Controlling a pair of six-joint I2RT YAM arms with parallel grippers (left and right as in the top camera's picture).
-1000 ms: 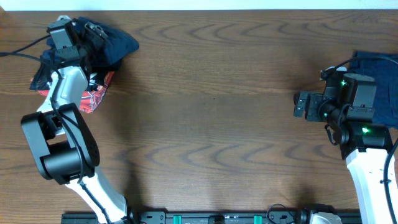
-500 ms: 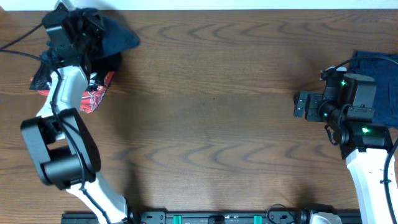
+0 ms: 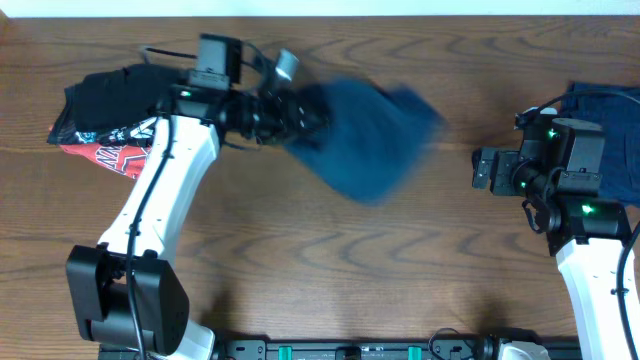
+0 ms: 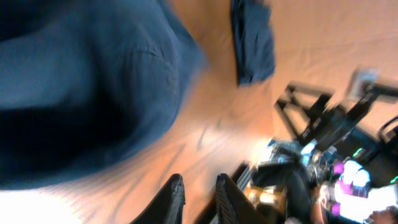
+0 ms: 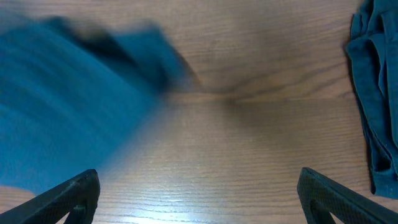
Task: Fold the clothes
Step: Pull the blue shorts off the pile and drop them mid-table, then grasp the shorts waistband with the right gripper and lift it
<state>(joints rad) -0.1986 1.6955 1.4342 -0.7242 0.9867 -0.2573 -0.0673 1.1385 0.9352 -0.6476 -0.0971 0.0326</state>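
The left hand [image 3: 303, 112] is letting go of a blurry blue cloth [image 3: 370, 140] over the counter [image 3: 300, 260]. The right hand [image 3: 483, 168] is wide open, near another blue piece [image 3: 612, 98] at the edge.

Perhaps four garments [image 3: 365, 140], two arms [image 3: 165, 190]

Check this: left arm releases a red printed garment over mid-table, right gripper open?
Colour is wrong: the overhead view shows the left gripper releasing a navy garment; the red printed garment lies at far left. The right gripper is open.
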